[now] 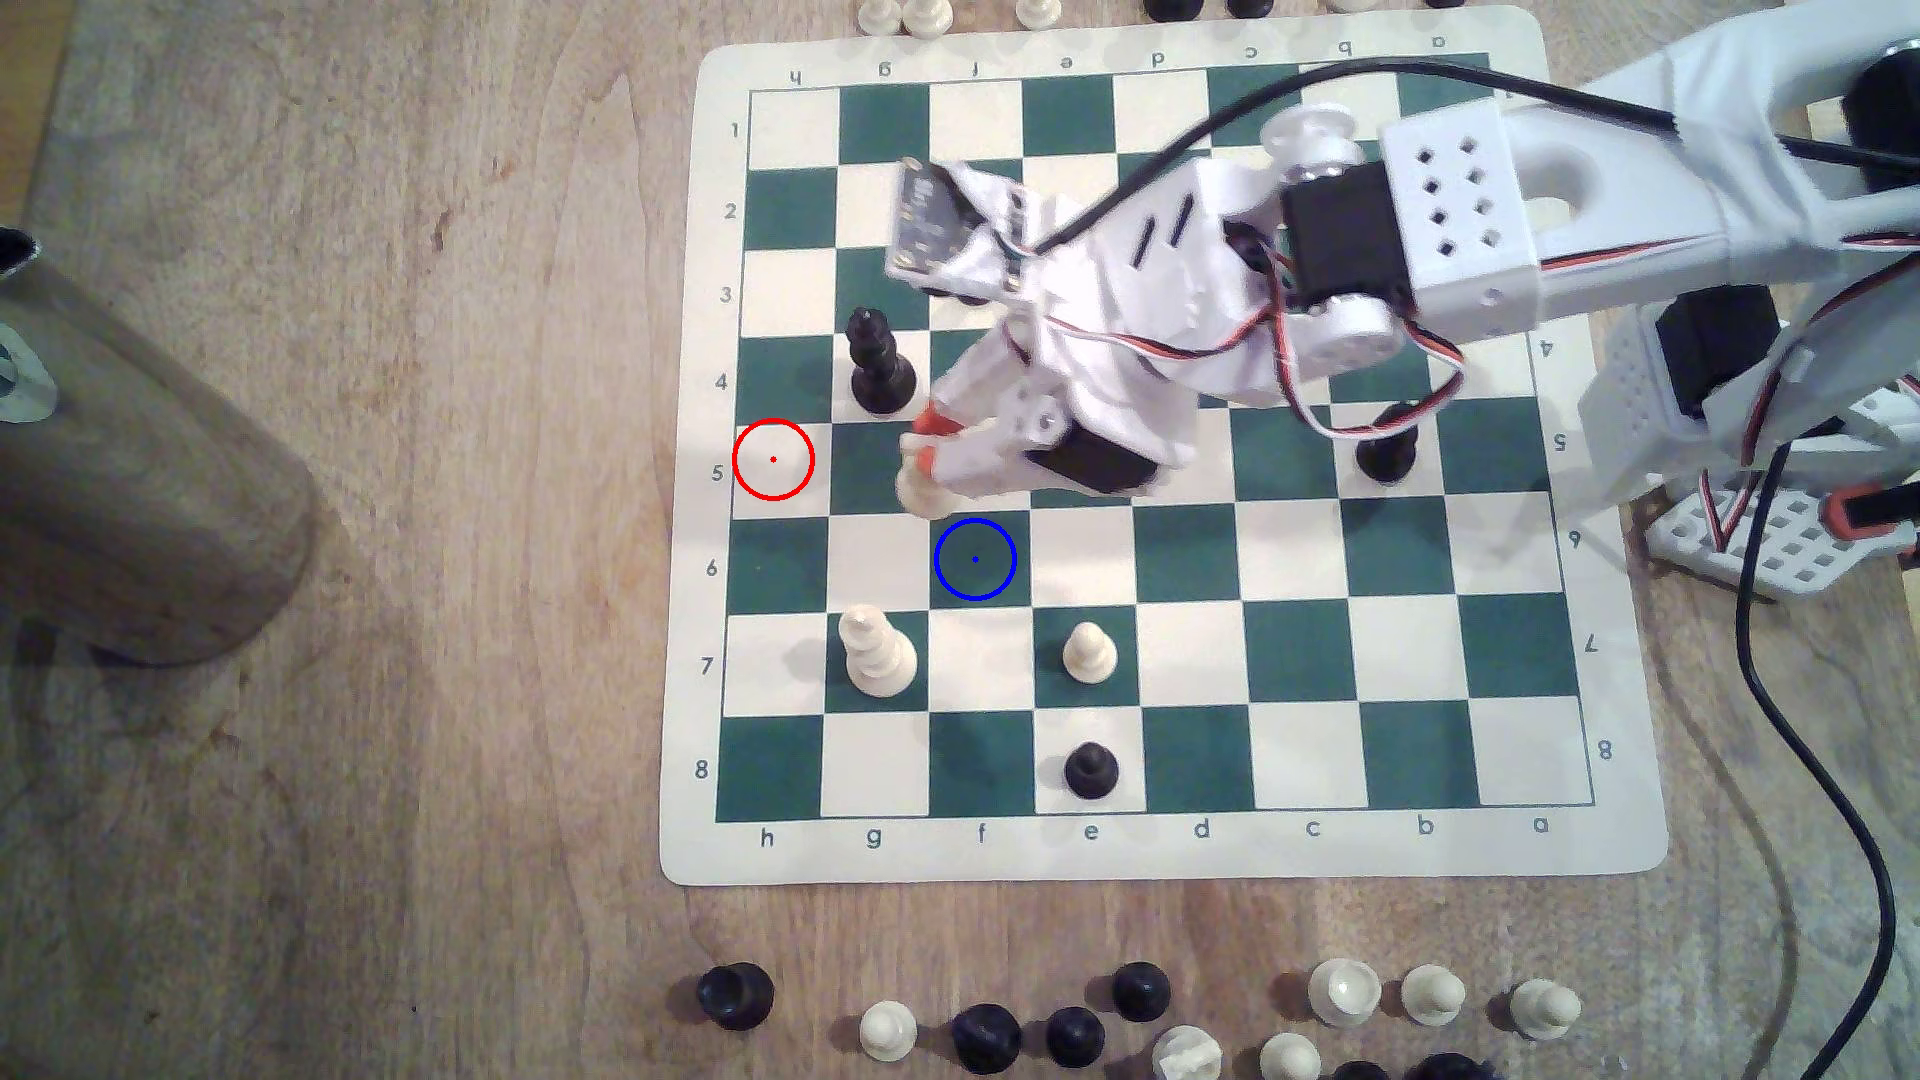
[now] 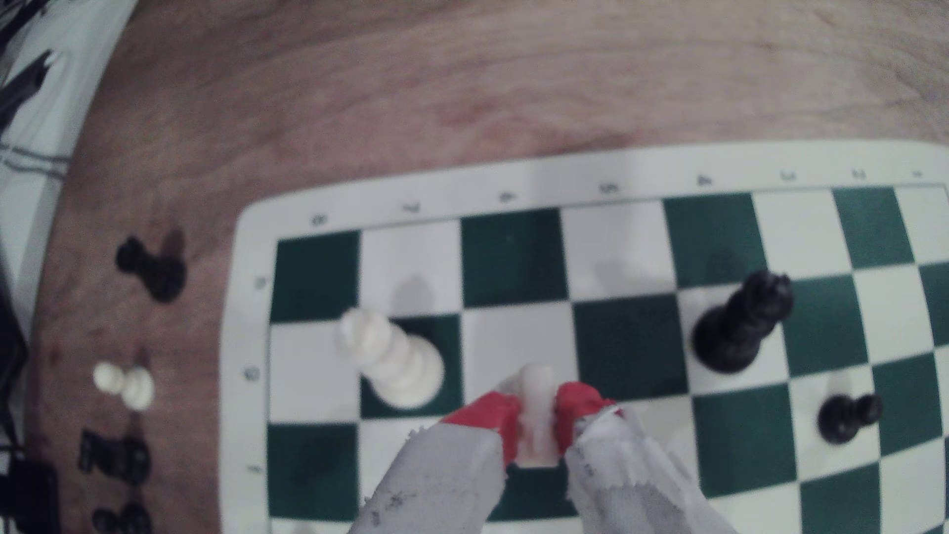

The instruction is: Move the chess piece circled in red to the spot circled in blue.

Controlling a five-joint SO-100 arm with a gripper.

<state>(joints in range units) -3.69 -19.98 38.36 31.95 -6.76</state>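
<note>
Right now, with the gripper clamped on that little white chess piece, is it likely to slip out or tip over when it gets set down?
The white chess piece looks like smooth, rigid plastic, so it could slip, though the red fingertips squeeze it from both sides. It seems small and light. Its round base suggests it should stand if released upright on the blue-circled square.

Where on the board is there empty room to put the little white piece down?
The blue-ringed square is bare, right beside the end effector gripping the white piece. The red-ringed square is bare too, and so is the board's lower right corner in the exterior view. It is tighter by the tall white piece, white pawn and tall black piece.
</note>
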